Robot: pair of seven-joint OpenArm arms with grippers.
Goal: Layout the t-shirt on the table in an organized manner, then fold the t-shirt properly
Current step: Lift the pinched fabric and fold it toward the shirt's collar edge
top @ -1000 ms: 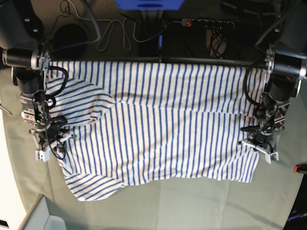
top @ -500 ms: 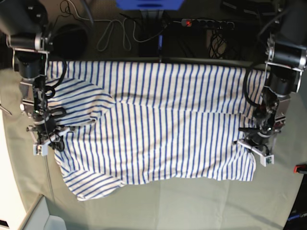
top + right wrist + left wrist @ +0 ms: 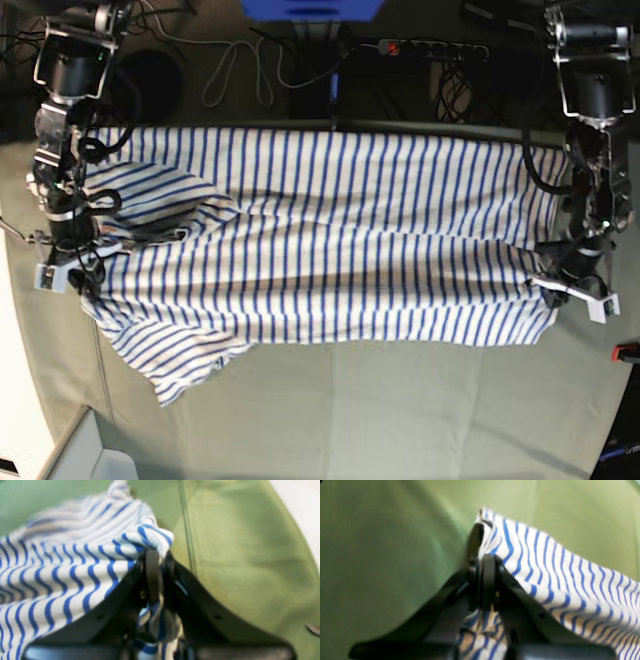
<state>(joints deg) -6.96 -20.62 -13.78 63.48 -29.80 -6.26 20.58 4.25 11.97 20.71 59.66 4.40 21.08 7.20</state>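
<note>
the shirt (image 3: pixel 330 240) lies spread across the surface (image 3: pixel 400 420), one sleeve bunched, far side already folded in. left hand (image 3: pixel 572 288) and right hand (image 3: pixel 62 268) each clamp a shirt edge; folding looks unfinished.

Both wrist views blurred, t-shirt (image 3: pixel 330 240) far edge apparently hanging out of sight behind the desk (image 3: pixel 400 420), cloth inside the left hand (image 3: pixel 486 555) and right hand (image 3: pixel 156 560) hidden by black fingers
</note>
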